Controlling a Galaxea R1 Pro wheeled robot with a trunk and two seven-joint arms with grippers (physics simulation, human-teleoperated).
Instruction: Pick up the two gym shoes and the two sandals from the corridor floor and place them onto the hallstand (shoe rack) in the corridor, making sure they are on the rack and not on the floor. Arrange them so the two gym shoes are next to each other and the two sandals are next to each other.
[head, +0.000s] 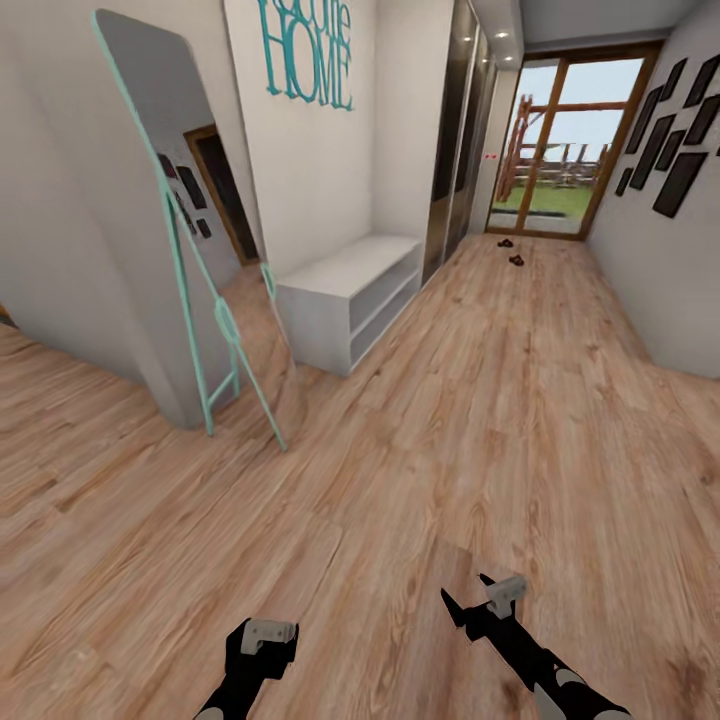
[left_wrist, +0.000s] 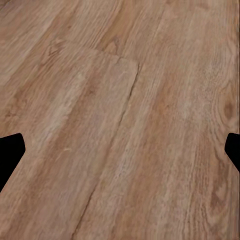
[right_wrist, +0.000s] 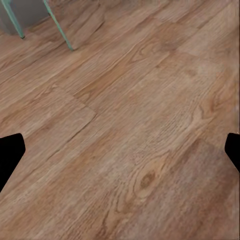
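Wood-plank corridor floor (head: 480, 400) ran toward two small dark sandals (head: 511, 252) (too distant to confirm) near the glass door (head: 560, 150). Both end effectors, left (head: 262, 640) and right (head: 480, 600), hung spread and empty; I judged driving straight ahead best.

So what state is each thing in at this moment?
Left tool: open, empty, above the floor.
Right tool: open, empty.
Sandals: on the floor far down the corridor, near the glass door.
White bench: shelves bare.
Mirror: leaning against the wall.

head: down corridor | wrists: close above corridor floor (left_wrist: 120, 100)
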